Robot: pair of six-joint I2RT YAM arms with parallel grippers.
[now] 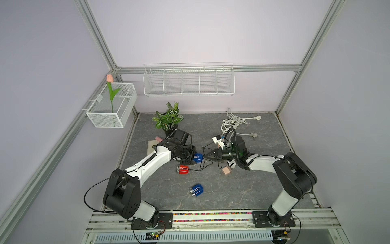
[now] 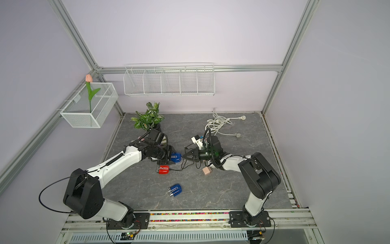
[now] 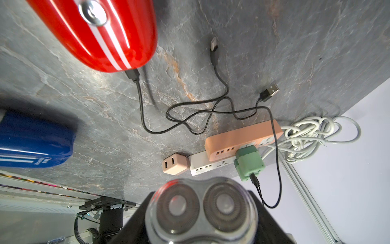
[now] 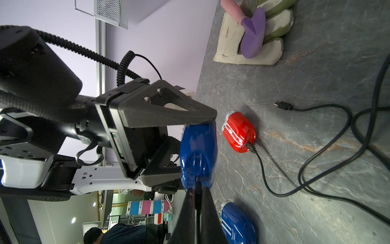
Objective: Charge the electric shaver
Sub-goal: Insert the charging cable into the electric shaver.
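Over slab [image 4: 316, 74], blue shaver [image 4: 198, 152] btwn L fingers [image 4: 168, 114]; R fingers [image 4: 207, 211] at base.

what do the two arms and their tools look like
Left arm and right arm: white shells on the long links, bulky black joint housings, black base plates on an aluminium rail. Thin black cables run beside each. Left tool and right tool are black with tapering triangular fingers; a black coiled cable runs along the left wrist.

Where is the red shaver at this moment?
In both top views, the red shaver lies left of centre, just nearer the robot than the left gripper.
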